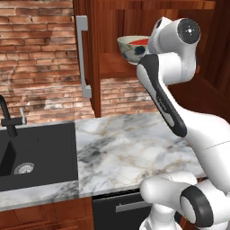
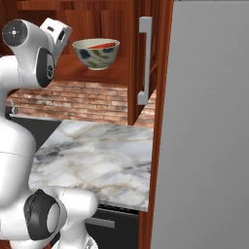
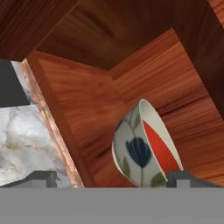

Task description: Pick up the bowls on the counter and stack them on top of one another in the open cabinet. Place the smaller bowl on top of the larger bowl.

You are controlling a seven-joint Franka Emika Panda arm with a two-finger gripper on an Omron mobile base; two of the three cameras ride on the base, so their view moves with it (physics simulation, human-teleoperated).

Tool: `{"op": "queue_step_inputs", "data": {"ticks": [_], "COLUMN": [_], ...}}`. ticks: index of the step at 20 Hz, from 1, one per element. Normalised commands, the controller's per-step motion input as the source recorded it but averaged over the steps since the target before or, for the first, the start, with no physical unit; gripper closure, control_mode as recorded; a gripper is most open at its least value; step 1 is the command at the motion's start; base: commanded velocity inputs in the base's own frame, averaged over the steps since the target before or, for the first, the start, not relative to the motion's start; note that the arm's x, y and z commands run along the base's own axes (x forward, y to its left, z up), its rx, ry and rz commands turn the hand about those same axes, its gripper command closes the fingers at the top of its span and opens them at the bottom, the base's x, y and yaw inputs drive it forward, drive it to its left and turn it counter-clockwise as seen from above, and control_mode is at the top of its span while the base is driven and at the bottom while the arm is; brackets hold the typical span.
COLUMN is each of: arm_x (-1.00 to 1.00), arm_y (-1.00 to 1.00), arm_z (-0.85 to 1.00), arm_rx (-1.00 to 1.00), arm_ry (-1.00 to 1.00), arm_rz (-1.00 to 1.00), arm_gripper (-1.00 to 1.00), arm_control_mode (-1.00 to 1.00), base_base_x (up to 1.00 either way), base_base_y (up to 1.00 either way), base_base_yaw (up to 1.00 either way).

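Up in the open cabinet (image 1: 112, 54), the larger bowl (image 1: 131, 48) is seen on the inner shelf (image 2: 112, 73), with the smaller bowl (image 2: 103, 46) nested inside it so that only a red sliver is shown above the cream rim. The larger bowl is patterned on the outside with dark blue and green flower marks. In the hand view the 2 bowls are seen tilted because the camera is rolled; the pincer (image 3: 111, 178) is placed just beside the larger bowl, with 1 dark fingertip (image 3: 183, 177) close against its rim and the other well off to the side. The fingers are spread wide apart, and nothing is held between them. The white arm (image 1: 170, 90) is raised toward the cabinet opening. Below, the marble worktop (image 1: 130, 148) is seen beside the black sink (image 1: 36, 152) and its tap (image 1: 6, 117). The cabinet door (image 2: 141, 63) with its grey bar handle (image 2: 144, 61) is stood open beside the bowls, in front of a brick wall (image 1: 40, 58).
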Motion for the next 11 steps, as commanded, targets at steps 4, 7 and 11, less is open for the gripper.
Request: {"op": "queue_step_inputs", "data": {"ticks": [4,7,11], "arm_x": [-0.52,-0.5,-0.49], "arm_y": [0.0,0.0,0.0], "arm_z": [0.0,0.0,0.0], "arm_rx": [-0.01,-0.01,-0.01], "arm_ry": [0.1,0.11,0.14], "arm_rz": [-0.05,-0.04,-0.05], "arm_gripper": [-1.0,-1.0,-1.0], "arm_control_mode": [-1.0,-1.0,-1.0], "base_base_x": [0.0,0.0,0.0], "base_base_y": [0.0,0.0,0.0], "base_base_yaw": [0.0,0.0,0.0]}}
